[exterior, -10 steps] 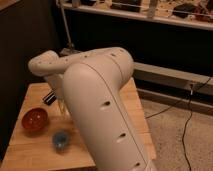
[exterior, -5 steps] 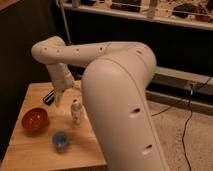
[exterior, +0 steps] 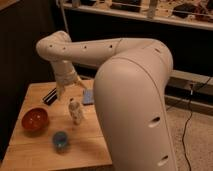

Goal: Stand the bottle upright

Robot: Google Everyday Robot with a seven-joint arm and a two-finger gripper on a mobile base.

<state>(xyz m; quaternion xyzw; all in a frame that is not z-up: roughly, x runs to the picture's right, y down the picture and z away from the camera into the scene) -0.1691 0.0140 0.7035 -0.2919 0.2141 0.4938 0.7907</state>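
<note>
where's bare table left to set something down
Bare wood lies along the front edge of the table, ahead of the orange bowl and blue cup, and at the back-left corner behind the bowl. Crowded: the back middle, where the gripper hangs over the bottle beside a dark object.

A light wooden table (exterior: pixel 31 153) stands on a speckled grey floor (exterior: pixel 195 145). On its left part sits a round orange-red bowl (exterior: pixel 34 119), and a small blue cup (exterior: pixel 61 139) stands near it, toward the front edge. Toward the back lies a dark flat object (exterior: pixel 49 96), possibly a striped pad, just beside the gripper (exterior: pixel 69 90), which hangs above the tabletop. A flat blue-grey square (exterior: pixel 88 96) lies to the right. A thin black cable (exterior: pixel 186 125) trails across the floor. A pale metal shelf (exterior: pixel 150 18) runs along the dark background.
</note>
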